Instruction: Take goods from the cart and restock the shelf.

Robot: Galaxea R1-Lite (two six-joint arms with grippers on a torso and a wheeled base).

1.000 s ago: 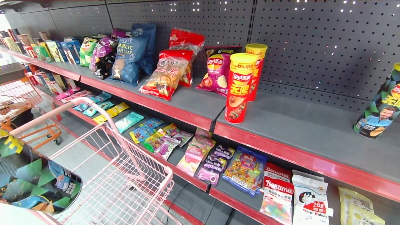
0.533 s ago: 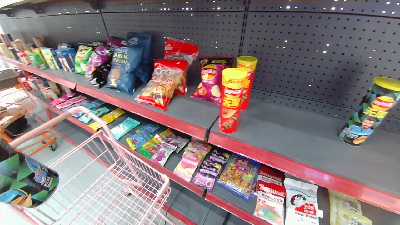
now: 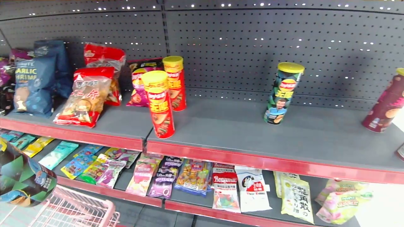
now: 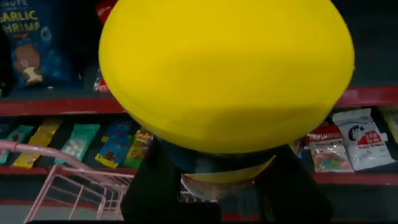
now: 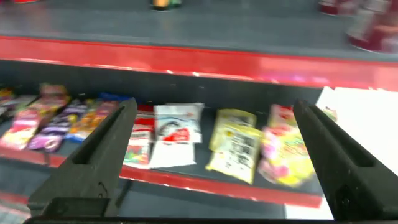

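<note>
grey shelf (image 3: pixel 227 126), left end effector (image 4: pixel 221 186) clasping can (image 4: pixel 227 68)

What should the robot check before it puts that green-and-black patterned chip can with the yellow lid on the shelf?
1. Left gripper holds the green-and-black patterned chip can: ok.
2. Bare spot on the grey upper shelf beside the matching standing can: ok.
3. Two red chip cans stand apart from that spot: ok.
4. Right gripper open, empty: ok.
5. Held can at shelf height: cannot tell.
</note>
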